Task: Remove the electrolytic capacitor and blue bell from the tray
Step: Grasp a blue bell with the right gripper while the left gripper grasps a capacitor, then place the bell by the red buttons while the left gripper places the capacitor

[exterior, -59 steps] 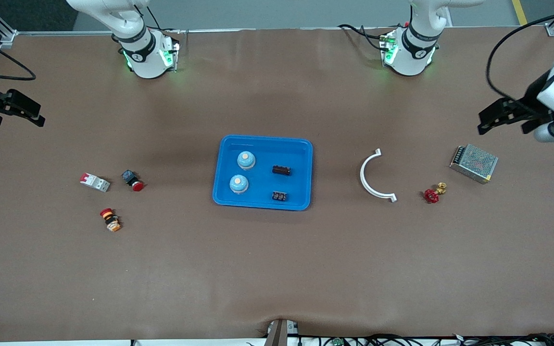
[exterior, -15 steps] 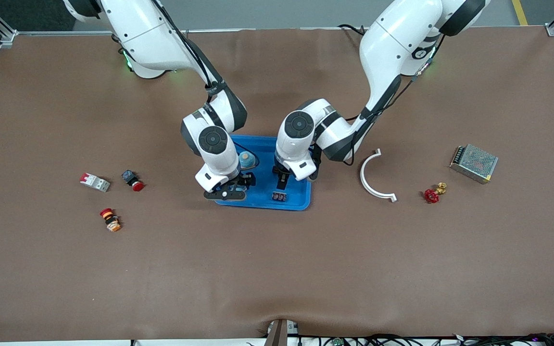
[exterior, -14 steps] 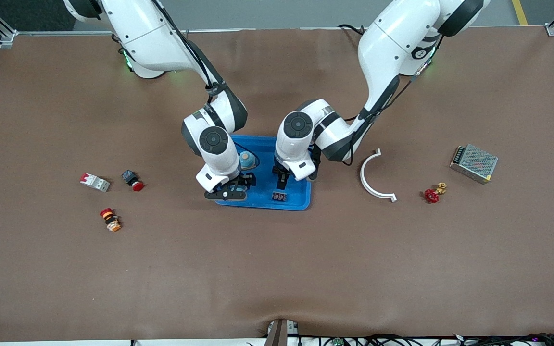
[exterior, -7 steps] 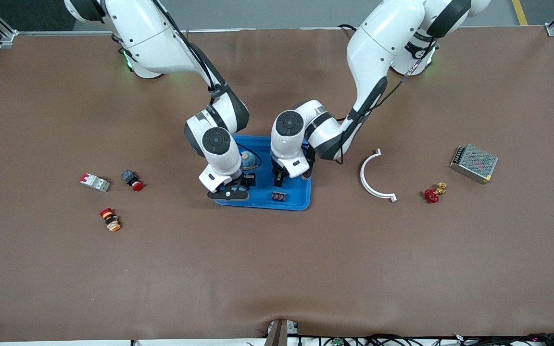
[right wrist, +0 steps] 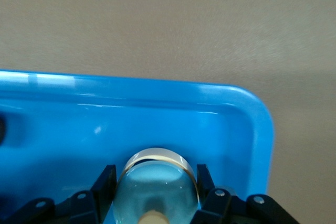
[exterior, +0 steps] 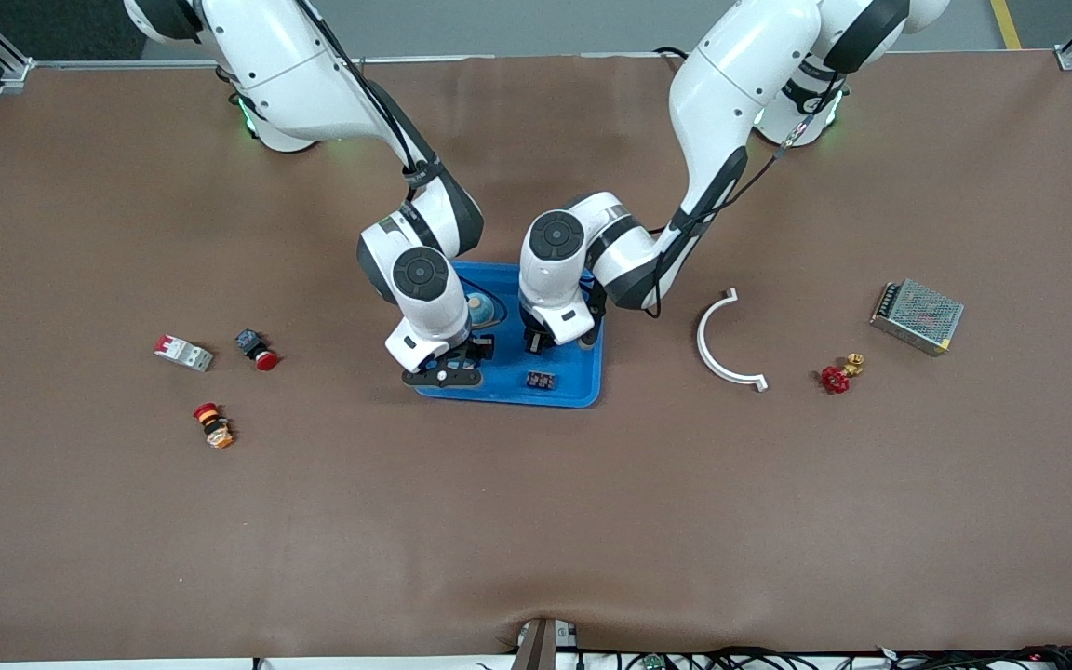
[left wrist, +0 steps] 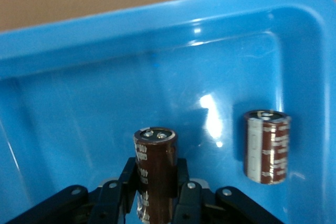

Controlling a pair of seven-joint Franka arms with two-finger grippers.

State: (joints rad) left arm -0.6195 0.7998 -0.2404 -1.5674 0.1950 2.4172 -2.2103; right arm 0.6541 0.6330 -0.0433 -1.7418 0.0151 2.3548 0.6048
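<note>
Seeing both grips just close inside the blue tray [exterior: 592, 391]: left gripper [left wrist: 156, 203] clamps one electrolytic capacitor [left wrist: 155, 169], its twin [left wrist: 266, 145] lying at its 3 o'clock, right gripper [right wrist: 154, 195] pinches a blue bell [right wrist: 156, 190], so we judge lift-out next.

One blue tray [exterior: 582, 386]. Two blue bells: one [exterior: 478, 309] in the front view, one [right wrist: 156, 182] in the right wrist view. Two electrolytic capacitors [left wrist: 156, 169] [left wrist: 266, 146]. Two red-capped push buttons [exterior: 257, 350] [exterior: 212, 424]. One circuit breaker [exterior: 182, 353], one white curved bracket [exterior: 720, 341], one red-handled valve [exterior: 839, 373], one metal power supply [exterior: 917, 315].
</note>
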